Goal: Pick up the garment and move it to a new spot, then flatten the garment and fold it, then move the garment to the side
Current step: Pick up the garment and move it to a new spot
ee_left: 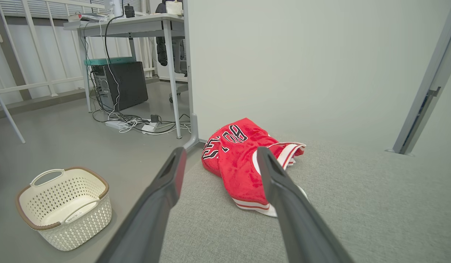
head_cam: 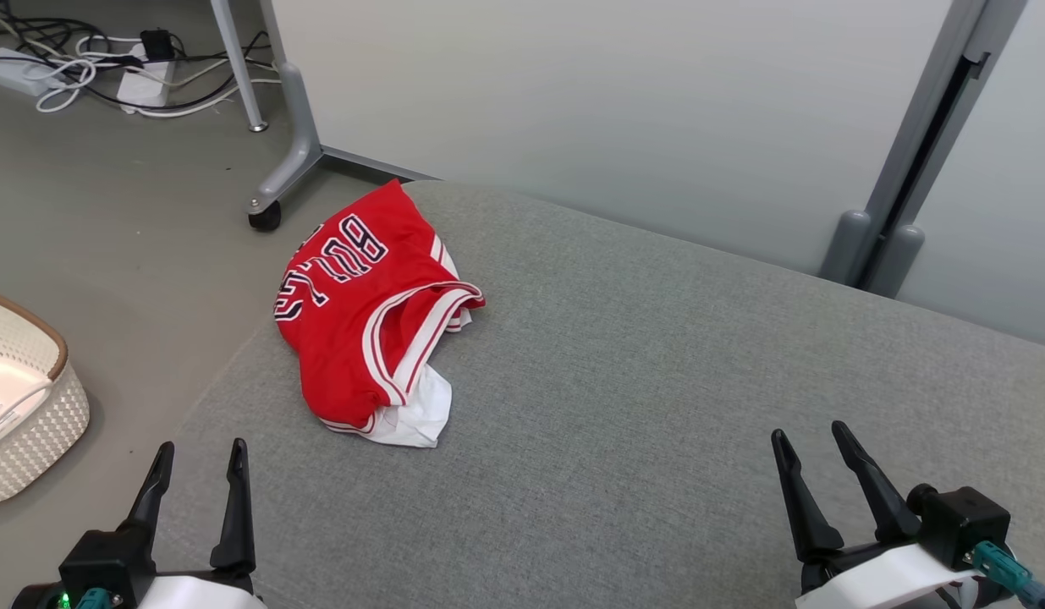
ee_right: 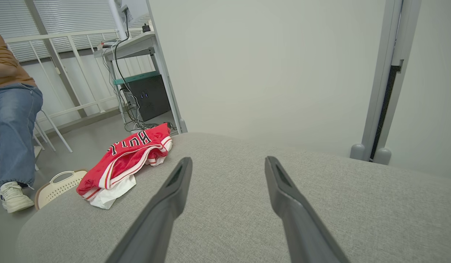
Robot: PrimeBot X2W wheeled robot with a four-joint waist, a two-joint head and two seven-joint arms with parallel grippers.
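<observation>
the garment [head_cam: 361,321] is lying ahead of the left gripper [head_cam: 202,448], farther from the right gripper [head_cam: 808,433], both gaping wide, empty

A grey fabric-covered tabletop [head_cam: 657,381] stood against a pale partition panel [head_cam: 615,101] that ran from eleven to two o'clock, with a grey post [head_cam: 911,144] at two and a castered foot [head_cam: 272,188] at eleven. Across the smooth grey floor [head_cam: 107,211], at ten o'clock, a white desk [ee_left: 137,23] sheltered a black computer tower [ee_left: 119,86] and tangled cables [ee_left: 137,126]. Behind it ran a white railing [ee_right: 64,34] under closed blinds [ee_right: 64,14]. A cream basket [ee_left: 64,204] sat at nine.
</observation>
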